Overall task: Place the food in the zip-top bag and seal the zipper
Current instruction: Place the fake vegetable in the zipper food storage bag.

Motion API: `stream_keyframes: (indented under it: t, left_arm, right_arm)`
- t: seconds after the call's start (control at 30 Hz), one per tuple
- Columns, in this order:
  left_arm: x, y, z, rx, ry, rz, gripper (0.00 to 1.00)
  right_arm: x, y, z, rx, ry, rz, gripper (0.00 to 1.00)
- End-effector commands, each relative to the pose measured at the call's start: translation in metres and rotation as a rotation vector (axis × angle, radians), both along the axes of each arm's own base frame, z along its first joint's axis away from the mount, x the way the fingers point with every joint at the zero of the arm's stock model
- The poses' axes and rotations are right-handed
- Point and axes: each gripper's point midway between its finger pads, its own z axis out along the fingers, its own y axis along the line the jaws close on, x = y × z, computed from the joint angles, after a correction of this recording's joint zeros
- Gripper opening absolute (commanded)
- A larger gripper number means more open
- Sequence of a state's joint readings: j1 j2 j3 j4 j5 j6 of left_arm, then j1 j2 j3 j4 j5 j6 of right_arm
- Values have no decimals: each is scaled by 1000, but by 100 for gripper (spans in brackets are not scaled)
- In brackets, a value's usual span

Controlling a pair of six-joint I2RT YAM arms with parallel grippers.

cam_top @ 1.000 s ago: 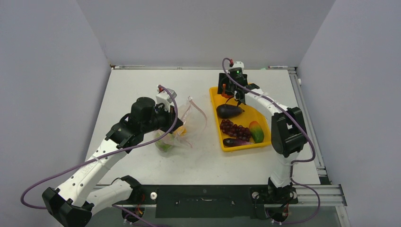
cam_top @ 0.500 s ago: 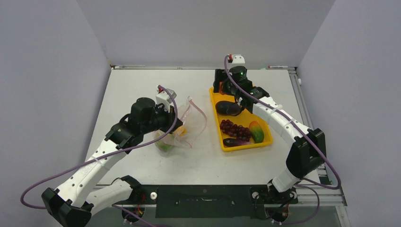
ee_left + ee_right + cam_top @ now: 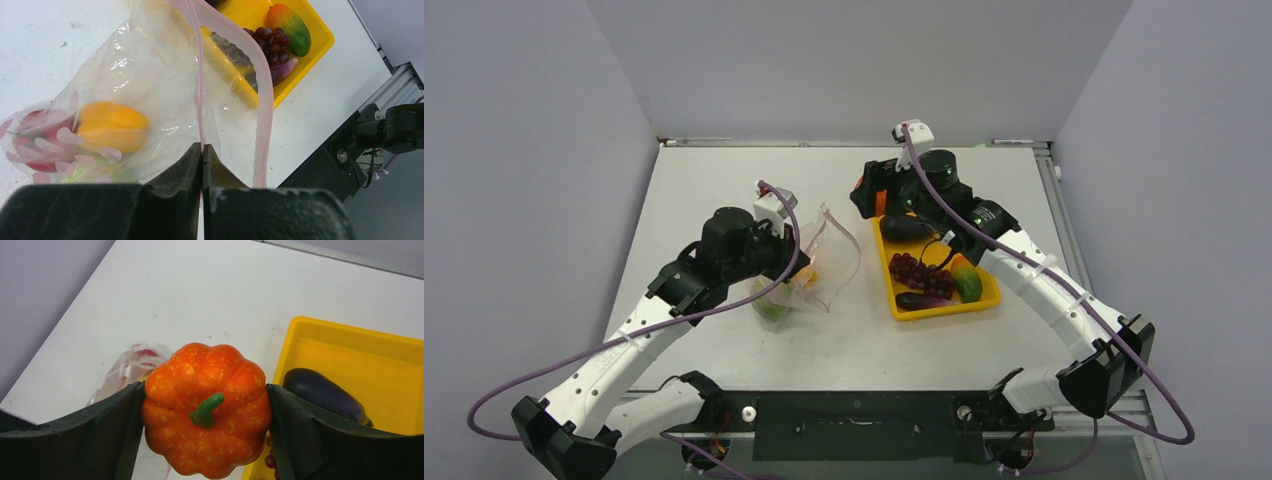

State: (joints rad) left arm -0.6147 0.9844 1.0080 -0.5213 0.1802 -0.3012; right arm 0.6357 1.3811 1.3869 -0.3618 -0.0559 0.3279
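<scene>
My right gripper [image 3: 205, 390] is shut on the orange pumpkin [image 3: 220, 440], holding it in the air; from above the gripper [image 3: 872, 197] hangs just left of the yellow tray's far end. My left gripper [image 3: 202, 146] is shut on one pinkish-red zipper [image 3: 199, 80] strip of the clear zip-top bag [image 3: 816, 268], holding the mouth apart. Inside the bag lie a yellow-orange piece [image 3: 112, 125] and a red piece [image 3: 30, 132]. More food is in the tray: a dark eggplant [image 3: 905, 229], a grape cluster [image 3: 921, 272] and a green-and-red piece [image 3: 965, 279].
The yellow tray [image 3: 987, 297] stands right of the bag, its long side pointing away from me. A purple piece [image 3: 921, 300] lies at its near end. White walls close the table's left, back and right sides.
My right arm has lifted the pumpkin off the tray's far end and swung it left, towards the bag. The left arm and the bag have not moved.
</scene>
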Motion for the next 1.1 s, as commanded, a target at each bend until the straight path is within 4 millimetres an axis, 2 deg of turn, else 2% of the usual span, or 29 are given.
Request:
stream_keyframes:
  t: [0.0, 0.2, 0.33, 0.73, 1.07]
  left_arm:
    - [1, 2, 12, -6, -51, 8, 0]
    - [0, 1, 10, 2, -51, 6, 0]
    - [-1, 1, 11, 2, -55, 6, 0]
    - [-1, 2, 13, 5, -63, 13, 0]
    - [-1, 3, 12, 11, -64, 17, 0]
  right_arm:
    - [-42, 30, 21, 36, -13, 163, 44]
    - [-85, 65, 16, -6, -22, 285, 44]
    - [-99, 73, 3, -67, -30, 284, 45]
    - [-95, 77, -53, -169, 15, 238, 45]
    - [-94, 97, -74, -191, 30, 258, 48]
